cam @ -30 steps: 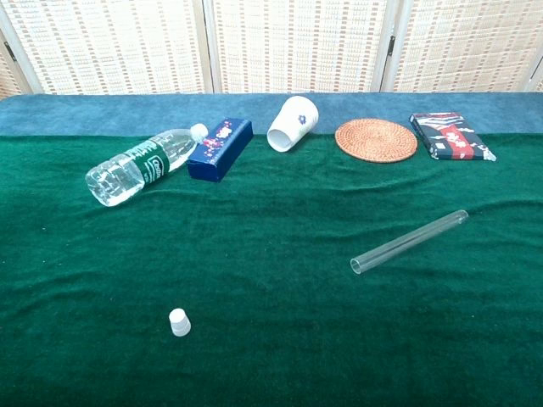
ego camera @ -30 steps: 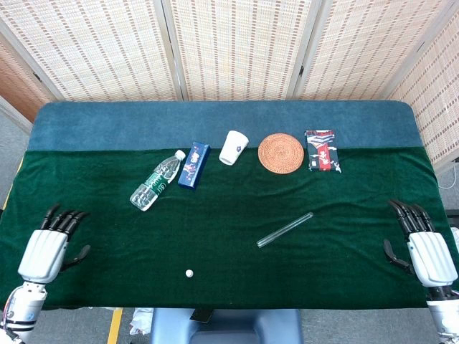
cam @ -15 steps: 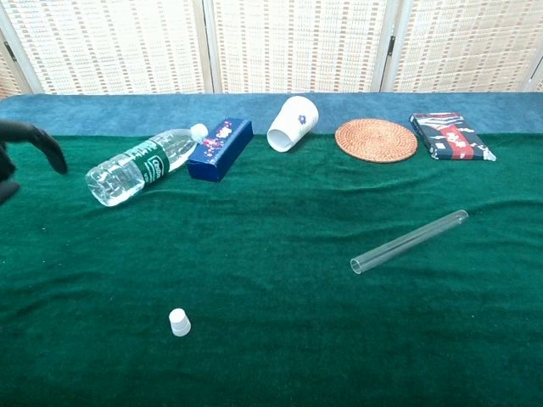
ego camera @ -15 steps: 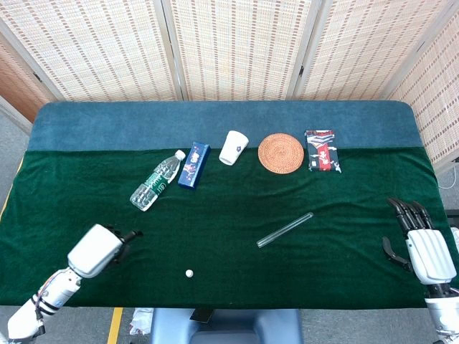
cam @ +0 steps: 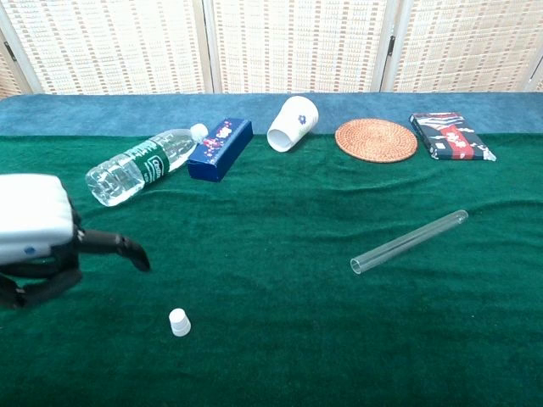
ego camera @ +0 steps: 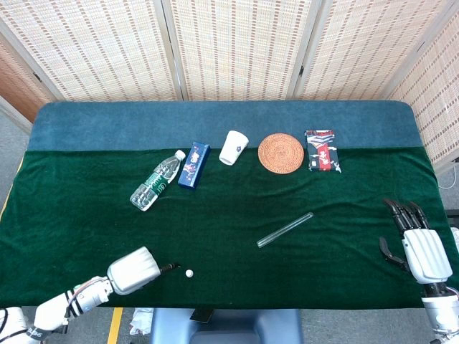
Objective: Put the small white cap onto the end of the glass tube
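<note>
On the green cloth, largest thing first:
Worktop: covered in dark green cloth, blue band along the far edge.
Left hand: low over the near-left part of the worktop, dark fingers pointing toward the cap; spread and grasping nothing, not touching the cap.
Right hand: at the near-right edge, fingers extended and apart, holding nothing; absent from the chest view.
Water bottle: lying on its side, far left, beside a blue box.
Glass tube: lying flat right of centre, slanted, open end nearer the robot and the centre, rounded end farther right; well apart from both hands.
Paper cup: tipped on its side; woven coaster and patterned packet to its right, all at the far side.
Small white cap: standing on the cloth near the front edge, left of centre, just beside the left fingertips; well apart from the tube.
Handling, cap (judged): very light, small, rigid; likely to skid or tip under a sideways nudge. Best pinched across its sides from above.
Handling, tube (judged): stiff, smooth, fragile, prone to rolling. Best held mid-length with light pressure, open end left free for the cap.
Step in hand (judged): reach for the cap, not yet grasped.
</note>
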`<action>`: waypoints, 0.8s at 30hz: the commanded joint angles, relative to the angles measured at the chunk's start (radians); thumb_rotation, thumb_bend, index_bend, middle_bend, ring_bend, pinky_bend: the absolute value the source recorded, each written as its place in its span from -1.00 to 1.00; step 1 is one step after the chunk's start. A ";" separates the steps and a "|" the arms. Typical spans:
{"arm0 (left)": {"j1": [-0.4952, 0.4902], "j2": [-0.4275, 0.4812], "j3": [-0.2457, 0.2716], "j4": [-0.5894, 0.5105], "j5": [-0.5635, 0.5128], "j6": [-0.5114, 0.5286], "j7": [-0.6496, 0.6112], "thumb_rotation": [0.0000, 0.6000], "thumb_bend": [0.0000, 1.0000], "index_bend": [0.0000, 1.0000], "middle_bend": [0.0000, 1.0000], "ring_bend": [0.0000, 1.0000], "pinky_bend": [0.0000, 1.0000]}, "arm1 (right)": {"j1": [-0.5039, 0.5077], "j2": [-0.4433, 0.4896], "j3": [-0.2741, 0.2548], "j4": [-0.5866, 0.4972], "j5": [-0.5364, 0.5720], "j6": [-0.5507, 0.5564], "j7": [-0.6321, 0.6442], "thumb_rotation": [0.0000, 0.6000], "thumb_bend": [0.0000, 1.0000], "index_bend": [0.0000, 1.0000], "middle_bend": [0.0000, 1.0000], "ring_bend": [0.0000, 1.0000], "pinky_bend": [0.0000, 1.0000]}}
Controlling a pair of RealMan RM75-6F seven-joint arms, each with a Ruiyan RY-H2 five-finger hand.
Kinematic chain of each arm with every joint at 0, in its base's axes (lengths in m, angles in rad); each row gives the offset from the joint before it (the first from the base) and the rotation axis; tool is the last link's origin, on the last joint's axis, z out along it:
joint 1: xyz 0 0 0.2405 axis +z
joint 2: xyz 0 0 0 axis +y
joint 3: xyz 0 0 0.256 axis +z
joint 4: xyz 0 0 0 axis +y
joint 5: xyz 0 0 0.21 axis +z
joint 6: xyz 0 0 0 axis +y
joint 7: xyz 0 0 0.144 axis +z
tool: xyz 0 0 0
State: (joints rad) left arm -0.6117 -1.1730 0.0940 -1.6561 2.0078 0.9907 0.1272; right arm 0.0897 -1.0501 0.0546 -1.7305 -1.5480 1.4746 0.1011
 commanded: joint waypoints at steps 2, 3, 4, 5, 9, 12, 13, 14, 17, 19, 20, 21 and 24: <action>-0.022 -0.034 0.007 -0.013 -0.015 -0.047 0.050 1.00 0.48 -0.59 0.98 0.73 0.59 | -0.001 -0.002 -0.001 0.004 0.002 0.000 0.005 1.00 0.10 -0.91 -0.71 -0.73 -0.91; -0.027 -0.042 0.008 -0.016 -0.018 -0.060 0.067 1.00 0.48 -0.59 0.98 0.73 0.60 | -0.001 -0.002 -0.001 0.006 0.002 0.000 0.007 1.00 0.10 -0.91 -0.71 -0.73 -0.91; -0.031 -0.049 0.009 -0.018 -0.020 -0.069 0.076 1.00 0.48 -0.59 0.98 0.73 0.60 | -0.001 -0.003 -0.001 0.008 0.002 0.000 0.009 1.00 0.10 -0.91 -0.71 -0.73 -0.91; -0.037 -0.057 0.010 -0.022 -0.025 -0.082 0.085 1.00 0.48 -0.59 0.98 0.73 0.60 | -0.001 -0.003 -0.001 0.009 0.002 0.000 0.010 1.00 0.10 -0.91 -0.71 -0.73 -0.91; -0.056 -0.081 0.011 -0.031 -0.039 -0.112 0.112 1.00 0.48 -0.59 0.98 0.72 0.59 | 0.000 -0.005 -0.002 0.013 0.002 -0.002 0.014 1.00 0.10 -0.91 -0.71 -0.73 -0.91; -0.067 -0.097 0.011 -0.035 -0.056 -0.137 0.132 1.00 0.48 -0.59 0.98 0.72 0.59 | -0.001 -0.006 -0.002 0.016 0.004 -0.002 0.019 1.00 0.10 -0.91 -0.71 -0.74 -0.91; -0.069 -0.101 0.009 -0.035 -0.064 -0.144 0.140 1.00 0.48 -0.60 0.98 0.72 0.59 | -0.001 -0.006 -0.002 0.018 0.005 -0.002 0.020 1.00 0.10 -0.91 -0.71 -0.74 -0.91; -0.070 -0.106 0.007 -0.036 -0.073 -0.151 0.149 1.00 0.48 -0.61 0.98 0.72 0.59 | -0.002 -0.007 -0.001 0.019 0.007 -0.001 0.022 1.00 0.10 -0.91 -0.71 -0.74 -0.91; -0.071 -0.123 -0.001 -0.036 -0.108 -0.170 0.183 1.00 0.48 -0.64 0.98 0.73 0.60 | -0.002 -0.008 -0.001 0.024 0.010 -0.002 0.029 1.00 0.10 -0.91 -0.71 -0.74 -0.91; -0.071 -0.134 -0.007 -0.034 -0.132 -0.184 0.210 1.00 0.48 -0.65 0.98 0.73 0.60 | -0.001 -0.008 -0.001 0.026 0.009 -0.003 0.031 1.00 0.10 -0.91 -0.71 -0.74 -0.91; -0.072 -0.138 -0.009 -0.033 -0.140 -0.189 0.219 1.00 0.48 -0.65 0.98 0.73 0.60 | -0.002 -0.008 -0.001 0.026 0.009 -0.002 0.031 1.00 0.10 -0.91 -0.71 -0.73 -0.91; -0.073 -0.143 -0.010 -0.032 -0.152 -0.195 0.228 1.00 0.48 -0.65 0.98 0.73 0.60 | -0.002 -0.009 0.000 0.027 0.009 -0.001 0.031 1.00 0.10 -0.91 -0.71 -0.73 -0.91; -0.076 -0.151 -0.011 -0.031 -0.177 -0.207 0.244 1.00 0.48 -0.65 0.98 0.73 0.60 | -0.002 -0.011 0.003 0.028 0.012 0.002 0.031 1.00 0.10 -0.91 -0.71 -0.74 -0.91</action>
State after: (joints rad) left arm -0.6852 -1.3182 0.0849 -1.6885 1.8397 0.7903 0.3647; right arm 0.0876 -1.0611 0.0572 -1.7021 -1.5357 1.4762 0.1325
